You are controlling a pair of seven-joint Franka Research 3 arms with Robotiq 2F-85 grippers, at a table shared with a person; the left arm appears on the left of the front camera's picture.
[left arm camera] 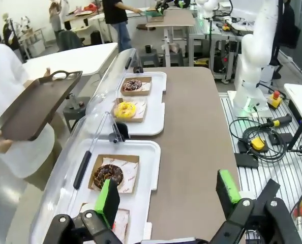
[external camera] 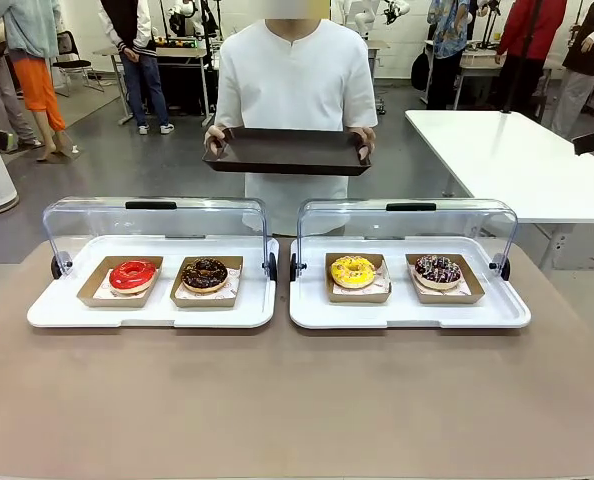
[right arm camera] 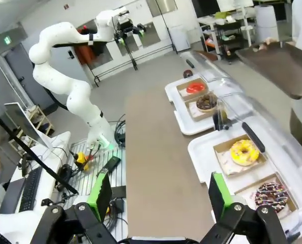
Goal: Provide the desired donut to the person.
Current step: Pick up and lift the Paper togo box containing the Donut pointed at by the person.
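The person [external camera: 295, 75] stands at the far side of the table and holds an empty dark tray [external camera: 287, 152] in both hands. Four donuts lie in cardboard boats: red [external camera: 132, 275], chocolate [external camera: 205, 274], yellow [external camera: 353, 271] and dark sprinkled [external camera: 437, 270]. I cannot tell which is the desired donut. My left gripper [left arm camera: 169, 195] hangs open high above the table's left end, off to the left of the donuts. My right gripper [right arm camera: 158, 195] is open above the right end, with the yellow donut [right arm camera: 244, 151] and the sprinkled donut [right arm camera: 271, 195] off to its side.
The donuts sit two each in two white display trays [external camera: 152, 312] [external camera: 409, 315] whose clear lids [external camera: 157, 218] [external camera: 407, 220] are swung up at the back. Bare brown tabletop [external camera: 297, 400] lies in front. A white table [external camera: 517, 160] stands behind at the right.
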